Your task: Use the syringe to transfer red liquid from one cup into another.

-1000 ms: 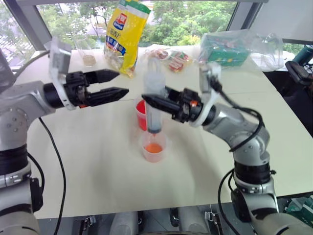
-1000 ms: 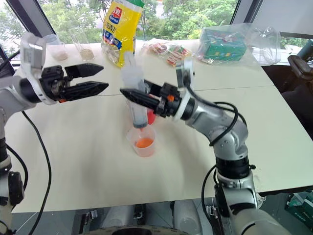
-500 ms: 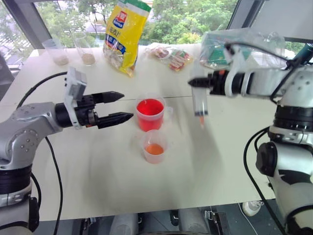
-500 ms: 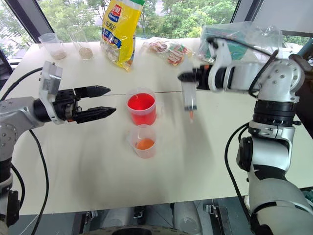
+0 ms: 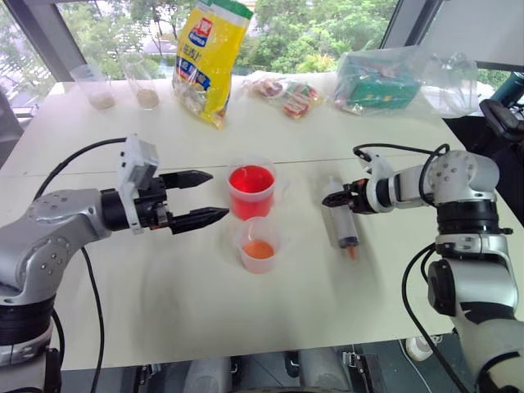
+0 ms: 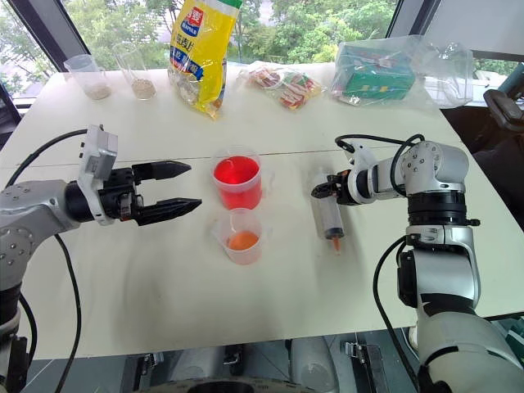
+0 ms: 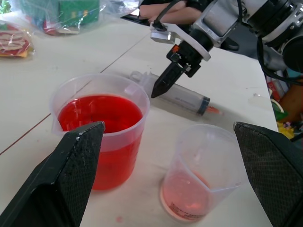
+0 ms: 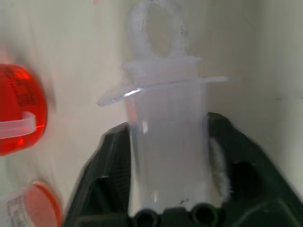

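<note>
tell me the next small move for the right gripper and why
Probably open fully and lift clear. The syringe already lies flat on the table beside the cups, the right gripper at its plunger end, and the shorter cup already holds some orange-red liquid.

White counter [image 5: 164,303]: red cup [image 5: 250,190] mid-counter, small cup [image 5: 259,244] just in front, syringe [image 5: 341,225] lying flat off to its right.
</note>
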Robot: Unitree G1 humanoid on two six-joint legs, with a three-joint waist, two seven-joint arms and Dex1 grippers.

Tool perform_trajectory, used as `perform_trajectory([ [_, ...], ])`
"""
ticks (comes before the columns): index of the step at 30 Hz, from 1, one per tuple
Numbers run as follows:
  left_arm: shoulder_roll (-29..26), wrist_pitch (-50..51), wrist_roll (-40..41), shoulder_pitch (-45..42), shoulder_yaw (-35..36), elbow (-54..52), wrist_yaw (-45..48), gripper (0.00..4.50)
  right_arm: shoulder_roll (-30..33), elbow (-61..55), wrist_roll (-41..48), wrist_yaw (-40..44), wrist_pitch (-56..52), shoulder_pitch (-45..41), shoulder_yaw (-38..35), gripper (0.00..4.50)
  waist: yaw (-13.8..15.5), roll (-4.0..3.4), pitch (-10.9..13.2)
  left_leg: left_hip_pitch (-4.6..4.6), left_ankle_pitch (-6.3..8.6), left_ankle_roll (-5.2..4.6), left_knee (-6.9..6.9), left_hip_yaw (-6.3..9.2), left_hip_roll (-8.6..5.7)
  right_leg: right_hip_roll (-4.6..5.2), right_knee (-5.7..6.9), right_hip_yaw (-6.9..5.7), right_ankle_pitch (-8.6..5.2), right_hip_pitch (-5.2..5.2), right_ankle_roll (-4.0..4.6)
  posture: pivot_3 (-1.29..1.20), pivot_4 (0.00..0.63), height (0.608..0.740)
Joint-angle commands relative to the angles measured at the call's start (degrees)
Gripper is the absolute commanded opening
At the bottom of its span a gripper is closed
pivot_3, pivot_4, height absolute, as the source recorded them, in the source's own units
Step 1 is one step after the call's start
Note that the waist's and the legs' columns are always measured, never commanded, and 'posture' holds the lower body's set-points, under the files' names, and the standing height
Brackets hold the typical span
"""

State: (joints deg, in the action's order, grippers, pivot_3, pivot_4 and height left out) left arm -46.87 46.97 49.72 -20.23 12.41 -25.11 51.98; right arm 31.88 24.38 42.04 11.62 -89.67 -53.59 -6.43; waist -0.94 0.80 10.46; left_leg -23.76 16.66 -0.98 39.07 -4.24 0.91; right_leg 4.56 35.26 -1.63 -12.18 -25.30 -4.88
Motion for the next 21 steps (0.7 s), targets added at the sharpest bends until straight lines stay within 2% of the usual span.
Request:
perform_trajectory([
  [1, 0.2, 0.1, 1.5, 0.2, 0.6, -1.9, -0.7, 4.50, -0.2, -1.6, -2.1, 1.4, -0.5, 0.2, -0.2, 3.96, 0.0, 0.01, 0.0, 0.09, 0.00, 0.00, 0.00, 0.00, 0.00, 0.00, 0.00, 0.00, 0.00, 0.09, 0.00, 0.00, 0.150, 0.740],
  [2, 0.2, 0.2, 1.7, 0.4, 0.6, -1.9, -0.9, 4.50, 0.4, -3.5, -2.0, 2.4, -0.7, 0.3, -0.1, 4.46, 0.0, 0.01, 0.0, 0.18, 0.00, 0.00, 0.01, 0.00, 0.00, 0.01, 0.00, 0.00, -0.01, 0.18, 0.02, 0.00, 0.150, 0.740],
  [7, -0.4, 0.0, 1.7, 1.4, 0.9, -2.1, -1.2, 4.50, 8.7, -20.1, 3.4, 10.8, -2.6, 2.7, 0.5, 4.46, 0.4, -0.08, 0.1, 0.17, 0.00, 0.00, 0.03, 0.03, -0.03, 0.04, -0.01, 0.00, -0.08, 0.19, 0.12, 0.00, 0.150, 0.740],
  [10, -1.1, 0.1, 1.7, 1.7, 1.5, -1.9, -1.1, 4.50, 13.7, -27.8, 9.2, 17.0, -2.8, 5.3, -2.9, 4.46, 0.3, -0.05, 0.1, 0.02, 0.03, -0.04, 0.01, 0.06, -0.03, 0.03, -0.07, -0.02, 0.00, 0.06, -0.03, 0.00, 0.150, 0.740],
  [14, -2.2, 0.1, 1.6, 2.4, 2.5, -1.6, -0.7, 4.50, 23.8, -41.1, 14.0, 28.6, 2.7, 11.9, -6.9, 4.46, 0.2, -0.03, 0.1, 0.04, 0.06, -0.08, -0.04, 0.05, 0.01, 0.00, -0.09, -0.03, -0.02, 0.05, -0.06, 0.00, 0.150, 0.740],
  [21, -4.1, 0.7, 2.6, 3.9, 3.9, -1.6, -0.2, 4.50, 31.8, -49.2, 16.7, 41.5, 12.5, 25.7, -16.0, 4.46, 0.3, 0.01, 0.1, 0.11, 0.06, -0.07, 0.01, 0.02, 0.02, 0.01, -0.09, -0.01, -0.13, 0.12, 0.08, 0.00, 0.150, 0.740],
])
